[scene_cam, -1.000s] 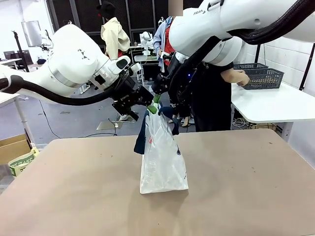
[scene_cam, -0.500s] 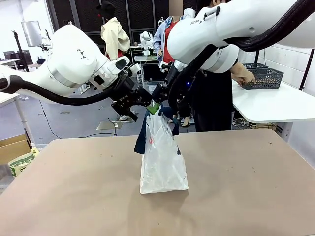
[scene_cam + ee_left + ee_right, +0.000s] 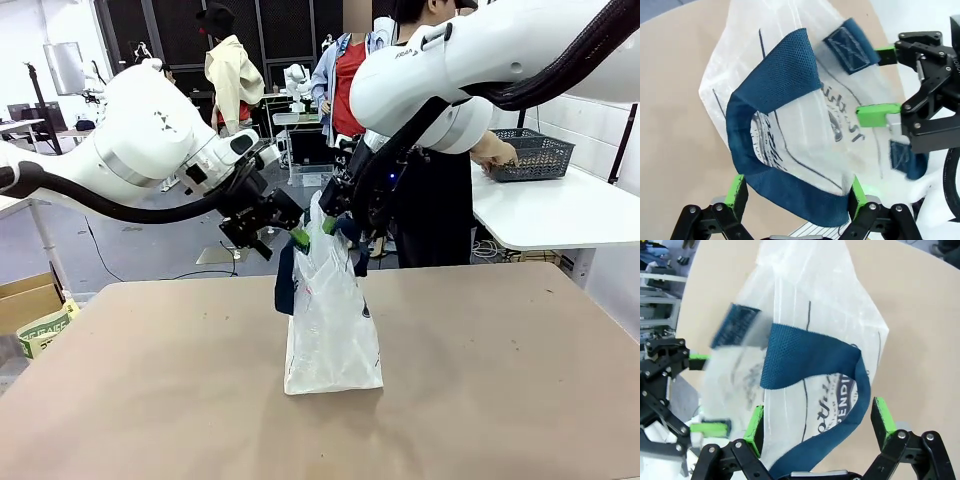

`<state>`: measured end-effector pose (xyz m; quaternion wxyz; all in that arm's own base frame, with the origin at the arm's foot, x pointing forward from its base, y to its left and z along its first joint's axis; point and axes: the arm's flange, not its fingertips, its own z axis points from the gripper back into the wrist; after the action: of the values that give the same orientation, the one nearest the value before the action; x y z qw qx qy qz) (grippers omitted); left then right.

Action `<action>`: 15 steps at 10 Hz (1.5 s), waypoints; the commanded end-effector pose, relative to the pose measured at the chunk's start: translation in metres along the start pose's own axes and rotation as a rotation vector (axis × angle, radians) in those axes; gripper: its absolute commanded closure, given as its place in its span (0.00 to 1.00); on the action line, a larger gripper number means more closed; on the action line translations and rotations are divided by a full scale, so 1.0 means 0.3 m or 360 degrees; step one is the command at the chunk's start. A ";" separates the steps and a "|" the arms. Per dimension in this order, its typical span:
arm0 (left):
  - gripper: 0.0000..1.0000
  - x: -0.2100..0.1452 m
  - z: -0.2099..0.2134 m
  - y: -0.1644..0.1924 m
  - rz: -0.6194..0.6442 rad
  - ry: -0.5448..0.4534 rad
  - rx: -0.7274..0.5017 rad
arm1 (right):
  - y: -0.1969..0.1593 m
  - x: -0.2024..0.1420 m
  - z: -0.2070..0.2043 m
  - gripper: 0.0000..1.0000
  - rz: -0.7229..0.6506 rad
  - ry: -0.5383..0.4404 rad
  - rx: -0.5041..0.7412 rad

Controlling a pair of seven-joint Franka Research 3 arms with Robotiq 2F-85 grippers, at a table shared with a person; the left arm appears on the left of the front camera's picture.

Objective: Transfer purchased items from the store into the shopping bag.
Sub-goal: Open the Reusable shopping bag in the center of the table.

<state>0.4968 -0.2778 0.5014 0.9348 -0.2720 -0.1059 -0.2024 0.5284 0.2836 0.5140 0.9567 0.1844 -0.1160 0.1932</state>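
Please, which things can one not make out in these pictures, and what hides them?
Front view: what lies in the store; its lattice wall and the person's hand hide it.
Front view: whether the shopping bag holds anything; its plastic is cloudy.
Left wrist view: the lettering, partly under the navy handle.
Right wrist view: the far handle, blurred.

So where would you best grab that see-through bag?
Probably by its navy strap handles, from above, one per side. The bag stands upright with thin, floppy walls, while the woven straps form loops at the mouth. The open left gripper and right gripper each straddle one.
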 end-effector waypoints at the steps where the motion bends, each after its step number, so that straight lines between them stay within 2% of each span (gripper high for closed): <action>1: 0.00 -0.024 0.032 0.048 0.0022 -0.0067 -0.0018 | -0.014 -0.028 -0.001 0.00 -0.0012 0.0075 -0.0097; 2: 0.00 0.000 0.000 0.000 0.0000 0.0000 0.0000 | -0.012 -0.026 -0.010 0.00 0.0109 0.0089 -0.0177; 3: 0.00 0.000 0.000 0.000 0.0000 0.0000 0.0000 | -0.007 -0.005 -0.003 0.00 0.0005 0.0026 -0.0030; 4: 0.00 0.000 0.000 0.000 0.0000 0.0000 0.0000 | -0.007 -0.005 -0.003 0.00 0.0005 0.0026 -0.0030; 5: 0.12 -0.002 0.006 0.017 0.0013 -0.0007 0.0008 | -0.009 -0.010 -0.006 0.00 0.0053 0.0052 -0.0089; 6: 0.31 0.001 0.004 0.019 0.0006 -0.0005 0.0014 | 0.003 -0.011 -0.018 0.20 0.0032 0.0080 -0.0145; 9: 0.89 -0.003 0.022 0.014 0.0008 -0.0017 -0.0003 | 0.020 -0.017 -0.016 0.77 -0.0039 0.0091 -0.0135; 10: 1.00 -0.010 0.034 0.017 0.0004 -0.0019 0.0006 | 0.024 -0.026 -0.014 0.97 -0.0044 0.0091 -0.0144; 11: 1.00 -0.023 0.056 0.023 0.0015 -0.0034 0.0021 | 0.029 -0.041 -0.005 1.00 -0.0064 0.0086 -0.0144; 13: 1.00 -0.063 0.118 0.051 0.0024 -0.0048 0.0088 | 0.012 -0.078 0.037 1.00 -0.0104 0.0070 -0.0226; 15: 1.00 -0.098 0.168 0.077 0.0030 0.0024 0.0149 | -0.001 -0.119 0.067 1.00 -0.0182 0.0046 -0.0319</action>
<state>0.4852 -0.2341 0.5213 0.9424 -0.2485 -0.1199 -0.1892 0.5062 0.2709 0.5245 0.9751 0.1158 -0.1111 0.1530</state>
